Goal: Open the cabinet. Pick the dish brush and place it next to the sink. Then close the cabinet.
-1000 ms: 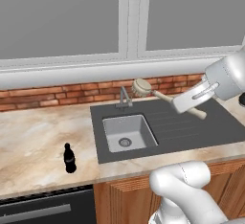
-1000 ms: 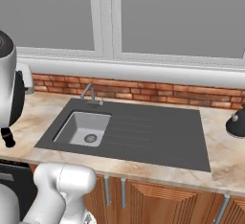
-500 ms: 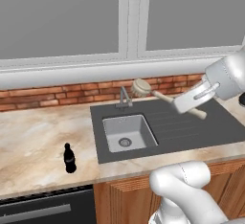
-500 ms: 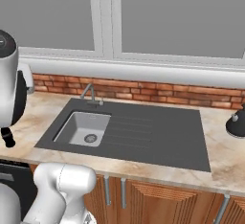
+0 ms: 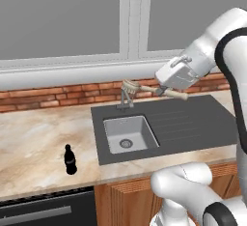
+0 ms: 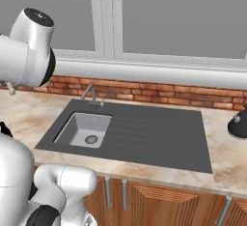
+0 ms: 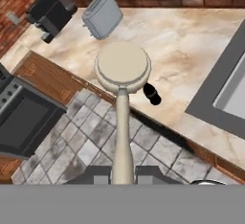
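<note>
Gripper (image 5: 165, 92): closed on the brush handle, fingers tight on both sides.
Brush (image 5: 144, 89): held in the air in front of the counter, well short of the sink (image 5: 164, 123), round head pointing away from the hand.
Bottle (image 5: 70, 160): upright on the counter (image 5: 38, 138), left of the sink.

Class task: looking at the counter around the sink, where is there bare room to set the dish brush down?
Free: the marble counter between brick wall and black bottle, left of the sink; also the counter right of the drainboard. Crowded: around the faucet.
</note>
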